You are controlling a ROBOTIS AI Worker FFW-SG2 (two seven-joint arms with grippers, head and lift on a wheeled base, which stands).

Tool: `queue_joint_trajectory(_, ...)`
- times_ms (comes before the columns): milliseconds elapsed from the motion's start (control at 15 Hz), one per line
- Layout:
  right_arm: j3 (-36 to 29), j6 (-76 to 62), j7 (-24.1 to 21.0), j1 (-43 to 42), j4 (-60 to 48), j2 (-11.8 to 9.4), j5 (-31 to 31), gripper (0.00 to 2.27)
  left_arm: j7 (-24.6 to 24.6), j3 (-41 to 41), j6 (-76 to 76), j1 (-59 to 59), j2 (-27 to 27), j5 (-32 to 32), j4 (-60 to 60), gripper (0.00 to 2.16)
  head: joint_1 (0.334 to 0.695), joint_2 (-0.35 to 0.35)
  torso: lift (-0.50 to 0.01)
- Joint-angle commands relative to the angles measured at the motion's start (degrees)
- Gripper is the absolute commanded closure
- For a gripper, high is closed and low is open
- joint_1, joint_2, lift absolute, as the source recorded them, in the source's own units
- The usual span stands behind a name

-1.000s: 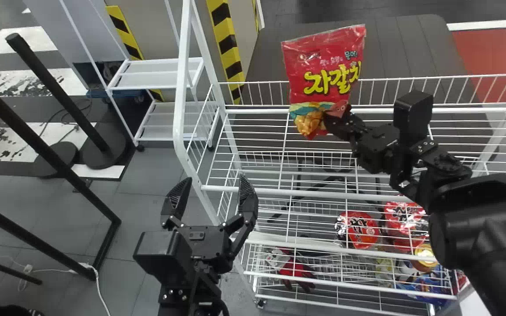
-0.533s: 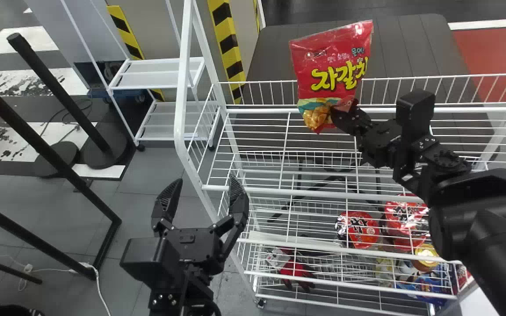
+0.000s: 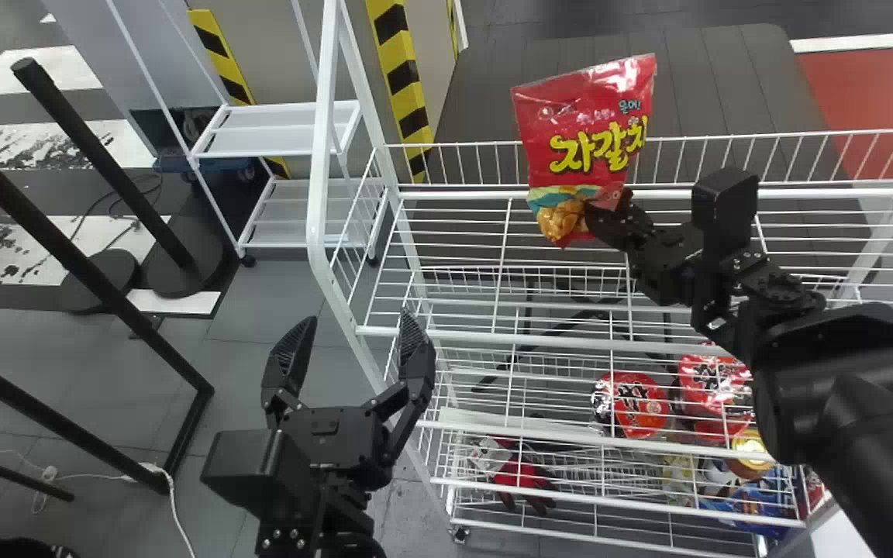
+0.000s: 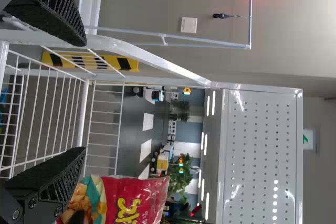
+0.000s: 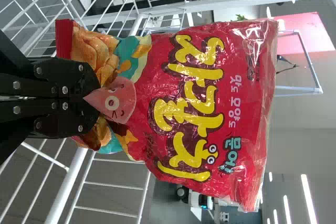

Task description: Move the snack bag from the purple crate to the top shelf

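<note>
The right claw (image 3: 605, 215) grips the red snack bag (image 3: 586, 128) by its lower end, over the top shelf (image 3: 555, 339); the left claw (image 3: 356, 319) is spread open.

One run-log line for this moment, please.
Right end effector: closed on bag | bag: upright, held over top shelf, not released | left end effector: open, empty

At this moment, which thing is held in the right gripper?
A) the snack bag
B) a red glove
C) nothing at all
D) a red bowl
A: the right gripper has its fingers closed on the lower end of the snack bag, which stands upright above the top shelf.
</note>
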Motion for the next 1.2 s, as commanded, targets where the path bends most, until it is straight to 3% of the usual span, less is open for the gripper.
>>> queue_joint_trajectory(0,0.4,-1.6,-0.7,0.0,1.6,0.7,0.4,1.22,0.2,0.2,-1.5,0.7,0.0,-0.2,-0.2,0.11,0.695,0.213,0.001)
queue_joint_trajectory(267,0.5,-3.0,-1.5,0.0,2.5,0.7,0.9,1.04,0.1,0.2,-1.7,0.9,0.0,-0.3,0.0,0.11,0.695,0.217,0.001)
queue_joint_trajectory(400,0.5,-3.5,-1.6,0.1,2.8,0.7,0.9,0.80,0.0,0.2,-1.7,0.8,0.0,-0.3,0.0,0.11,0.695,0.215,0.001)
queue_joint_trajectory(533,0.5,-4.2,-1.6,0.2,3.0,0.7,1.0,0.22,0.0,0.1,-1.7,0.9,0.0,-0.3,0.0,0.11,0.695,0.214,0.001)
queue_joint_trajectory(600,0.5,-4.6,-1.6,0.4,3.0,0.7,1.0,0.13,0.0,0.1,-1.7,0.9,0.0,-0.3,0.0,0.11,0.695,0.214,0.001)
queue_joint_trajectory(1133,0.8,-7.4,-1.6,4.4,-0.1,0.7,1.1,0.12,0.1,-0.3,-1.7,1.0,0.0,-0.7,0.3,0.11,0.695,0.220,0.001)
